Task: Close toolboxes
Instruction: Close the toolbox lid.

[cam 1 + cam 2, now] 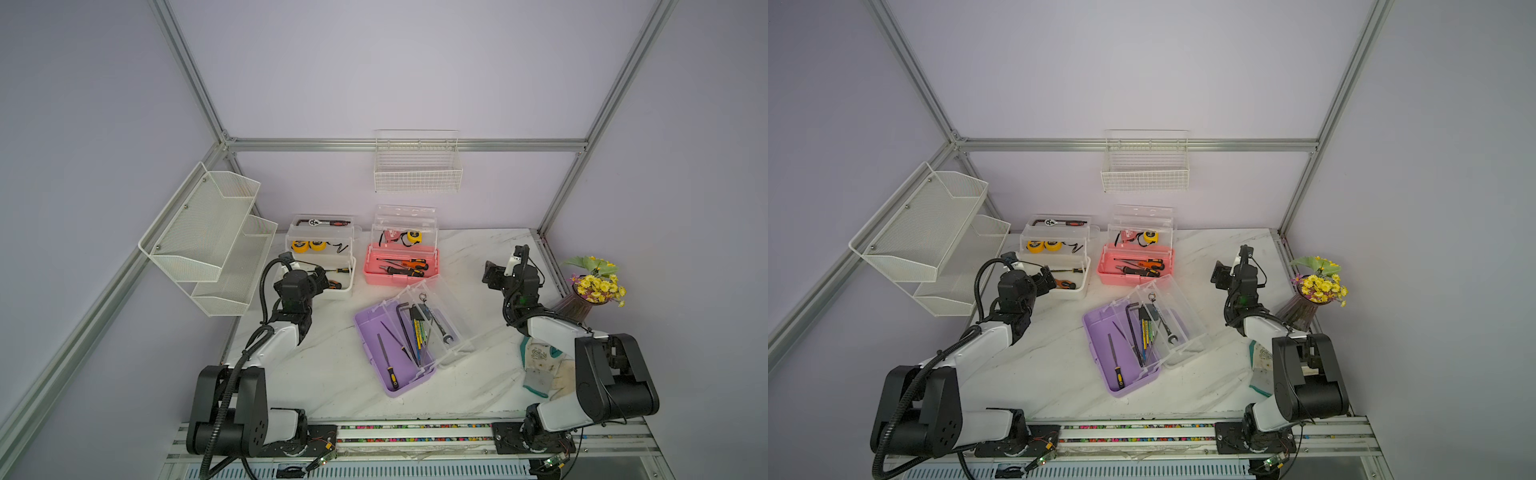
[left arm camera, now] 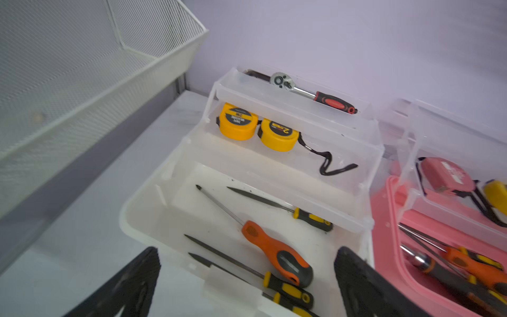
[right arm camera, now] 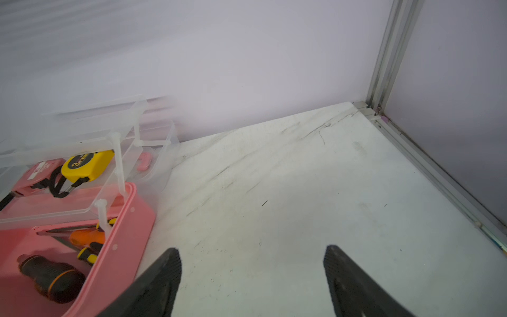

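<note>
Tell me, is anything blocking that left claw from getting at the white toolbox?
Nothing visible does. The left gripper hangs open right over the white toolbox's near rim, with no object between them. The orange screwdriver lies low inside the base, under the gripper.

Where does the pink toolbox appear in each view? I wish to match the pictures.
Top view: pink toolbox near the centre, behind the purple toolbox.
Top view: pink toolbox slightly left of centre.
Left wrist: pink toolbox cut by the frame edge, beside the white toolbox.
Right wrist: pink toolbox cut by the frame edge, beside bare table.
Shared landmark: the yellow tape measure inside it.
</note>
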Controlling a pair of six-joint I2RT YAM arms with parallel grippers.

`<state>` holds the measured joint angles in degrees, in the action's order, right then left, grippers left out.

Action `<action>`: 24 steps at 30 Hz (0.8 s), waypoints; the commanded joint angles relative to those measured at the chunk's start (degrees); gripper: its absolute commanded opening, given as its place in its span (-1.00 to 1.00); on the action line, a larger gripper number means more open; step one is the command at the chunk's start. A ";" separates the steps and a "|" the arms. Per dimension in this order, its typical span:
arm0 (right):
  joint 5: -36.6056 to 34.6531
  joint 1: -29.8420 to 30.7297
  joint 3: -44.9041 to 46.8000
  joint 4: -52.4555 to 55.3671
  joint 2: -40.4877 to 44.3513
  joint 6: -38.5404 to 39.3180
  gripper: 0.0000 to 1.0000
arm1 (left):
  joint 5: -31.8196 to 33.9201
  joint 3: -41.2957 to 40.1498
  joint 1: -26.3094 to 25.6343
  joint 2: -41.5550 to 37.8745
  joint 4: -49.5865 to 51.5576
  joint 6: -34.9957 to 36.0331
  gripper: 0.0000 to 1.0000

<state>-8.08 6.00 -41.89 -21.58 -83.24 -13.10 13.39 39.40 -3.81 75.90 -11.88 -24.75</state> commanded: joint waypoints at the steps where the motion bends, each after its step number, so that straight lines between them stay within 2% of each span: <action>1: -0.76 3.38 -2.16 21.29 4.39 -6.14 0.61 | -10.90 -2.13 -2.18 -2.67 8.78 -12.71 1.00; 6: 5.44 3.57 -0.95 36.55 11.73 -10.67 0.44 | -19.46 -6.69 -4.37 -6.75 9.77 -18.22 1.00; 9: 8.18 3.57 0.25 42.05 15.03 -13.22 0.30 | -21.63 -6.94 -6.61 -8.10 11.32 -19.81 1.00; 17: 14.81 3.58 4.45 50.27 21.40 -17.49 0.05 | -19.72 -7.05 -14.16 -8.23 11.61 -21.76 1.00; 19: 17.28 3.53 6.58 50.28 23.43 -18.29 -0.03 | -19.22 -7.61 -15.12 -8.06 11.65 -22.08 1.00; 24: 22.74 3.56 11.34 46.36 25.74 -20.50 -0.09 | -17.67 -7.84 -16.28 -7.94 11.57 -22.18 1.00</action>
<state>9.58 9.47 -32.42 25.52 -58.19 -30.94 -5.63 32.88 -19.62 68.77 0.54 -45.71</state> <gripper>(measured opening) 0.464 0.994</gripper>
